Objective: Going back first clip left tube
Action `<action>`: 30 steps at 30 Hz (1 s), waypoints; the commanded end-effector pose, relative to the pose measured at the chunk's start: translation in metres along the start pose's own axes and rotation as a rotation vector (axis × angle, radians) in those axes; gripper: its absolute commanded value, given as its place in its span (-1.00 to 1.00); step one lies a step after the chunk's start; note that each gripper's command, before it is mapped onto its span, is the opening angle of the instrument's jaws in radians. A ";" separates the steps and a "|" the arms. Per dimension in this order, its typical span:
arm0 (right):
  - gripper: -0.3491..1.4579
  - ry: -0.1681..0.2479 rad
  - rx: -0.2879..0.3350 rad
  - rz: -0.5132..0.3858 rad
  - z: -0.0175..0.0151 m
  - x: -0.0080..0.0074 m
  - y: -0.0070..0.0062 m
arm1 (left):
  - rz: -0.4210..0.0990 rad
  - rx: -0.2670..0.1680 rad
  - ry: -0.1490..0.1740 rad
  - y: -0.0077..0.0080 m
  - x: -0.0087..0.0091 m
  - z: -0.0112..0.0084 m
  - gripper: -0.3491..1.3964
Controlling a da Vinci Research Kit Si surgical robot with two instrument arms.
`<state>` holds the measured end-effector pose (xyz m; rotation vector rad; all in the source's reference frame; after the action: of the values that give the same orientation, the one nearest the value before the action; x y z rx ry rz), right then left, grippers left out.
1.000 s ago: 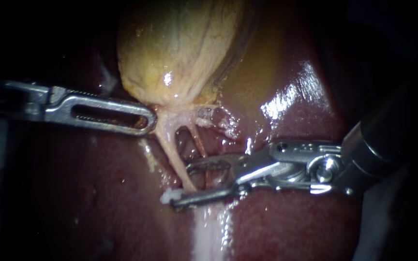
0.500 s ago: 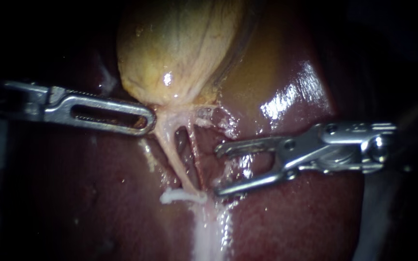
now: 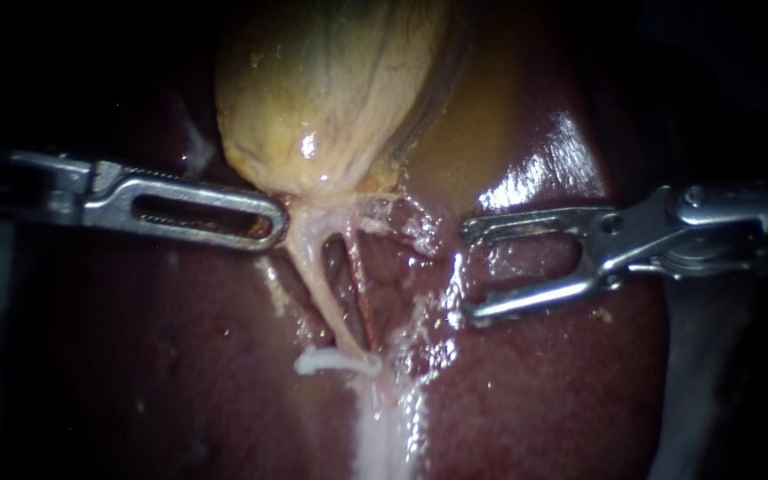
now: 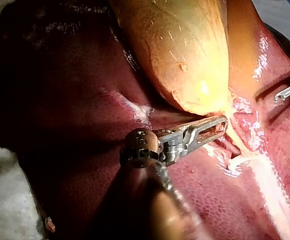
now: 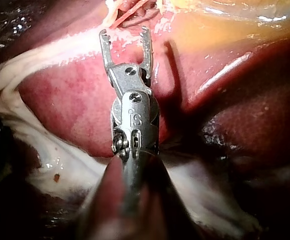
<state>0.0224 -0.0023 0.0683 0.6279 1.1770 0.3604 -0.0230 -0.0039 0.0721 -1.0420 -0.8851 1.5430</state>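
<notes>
So the white clip sits across the bottom end of the left tube, the pale one, with a thin reddish tube just beside it. The right instrument hangs off to the right of both tubes over the liver, jaws wide apart and empty. The left instrument is clamped on the gallbladder at its narrow base.

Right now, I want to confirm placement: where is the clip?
In the endoscope view the white clip lies across the lower end of the left tube, on the liver, apart from my right instrument to its right.
</notes>
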 end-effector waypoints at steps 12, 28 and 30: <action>-0.07 0.003 0.000 0.000 0.0001 0.0000 -0.0003 | 0.012 -0.002 -0.004 -0.0022 -0.0007 0.0040 -1.00; -0.07 0.003 0.000 0.000 0.0002 0.0001 -0.0006 | 0.016 -0.001 -0.013 -0.0027 -0.0010 0.0058 -1.00; -0.07 0.003 0.000 0.000 0.0002 0.0001 -0.0006 | 0.016 -0.001 -0.013 -0.0027 -0.0010 0.0058 -1.00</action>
<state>0.0226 -0.0028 0.0678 0.6280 1.1799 0.3616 -0.0273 -0.0045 0.0768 -1.0440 -0.8890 1.5638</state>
